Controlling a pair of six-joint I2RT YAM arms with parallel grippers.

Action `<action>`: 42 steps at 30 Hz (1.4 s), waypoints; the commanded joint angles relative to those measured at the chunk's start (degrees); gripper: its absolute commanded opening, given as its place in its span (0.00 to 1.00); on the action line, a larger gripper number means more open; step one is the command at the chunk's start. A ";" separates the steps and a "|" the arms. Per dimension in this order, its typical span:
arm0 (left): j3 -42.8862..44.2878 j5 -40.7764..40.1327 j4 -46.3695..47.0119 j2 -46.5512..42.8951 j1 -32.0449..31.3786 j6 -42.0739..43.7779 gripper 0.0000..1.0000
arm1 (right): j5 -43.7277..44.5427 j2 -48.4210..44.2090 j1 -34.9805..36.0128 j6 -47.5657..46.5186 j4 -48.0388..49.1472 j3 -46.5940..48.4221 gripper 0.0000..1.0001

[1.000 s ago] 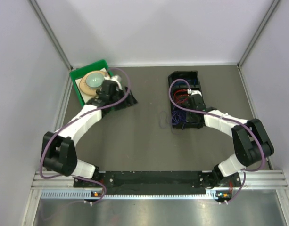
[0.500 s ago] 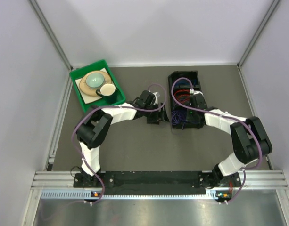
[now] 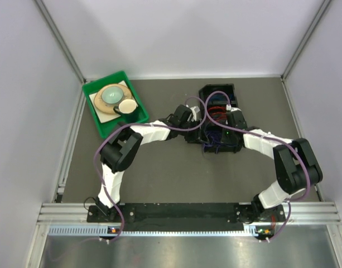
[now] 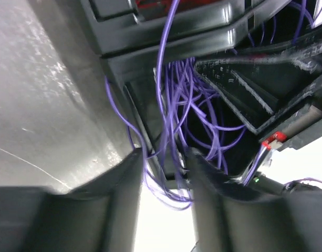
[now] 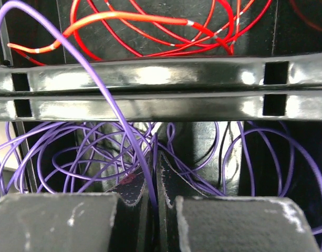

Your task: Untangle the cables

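A black compartment box [image 3: 205, 90] holds the cables: red ones [image 3: 215, 113] in a middle compartment and purple ones [image 3: 213, 146] at its near end. In the right wrist view the red cables [image 5: 150, 23] lie beyond a divider wall, and purple loops [image 5: 71, 152] fill the near compartment. My right gripper [image 5: 156, 181] is shut on one purple cable [image 5: 105, 97] that arcs up to the left. My left gripper [image 4: 165, 176] is open at the box's left side [image 3: 194, 133], and several purple cables [image 4: 174, 121] hang between its fingers [image 4: 124, 184].
A green tray [image 3: 92, 111] with a round board, a bowl and a mug stands at the back left. Walls close the table on three sides. The black rail with both arm bases runs along the near edge.
My left arm has swung from the green tray across the table to the left side of the black box. My right gripper has stayed over the box.
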 commanded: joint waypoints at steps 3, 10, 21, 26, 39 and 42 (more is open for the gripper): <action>2.83 1.16 2.89 -1.47 -0.51 -1.38 0.04 | -1.46 -1.21 -0.88 1.17 2.23 -0.01 0.00; 6.25 0.89 1.13 -3.32 -0.60 -1.03 0.00 | -3.30 -2.35 -0.88 2.40 2.76 -0.27 0.00; 12.92 2.39 0.69 0.01 -2.36 -2.18 0.00 | -0.67 -11.91 -0.96 4.25 -1.27 -1.16 0.46; 17.15 1.95 -2.12 3.09 -3.59 -1.65 0.00 | 0.56 -17.72 -2.63 4.25 -5.76 -0.36 0.68; 28.84 -0.77 -9.75 12.93 -6.31 1.86 0.00 | -1.55 -26.86 -7.38 3.37 -13.68 -0.01 0.78; 31.92 -1.74 -12.31 15.57 -7.54 4.14 0.00 | -1.63 -29.94 -8.70 3.55 -14.37 -0.36 0.78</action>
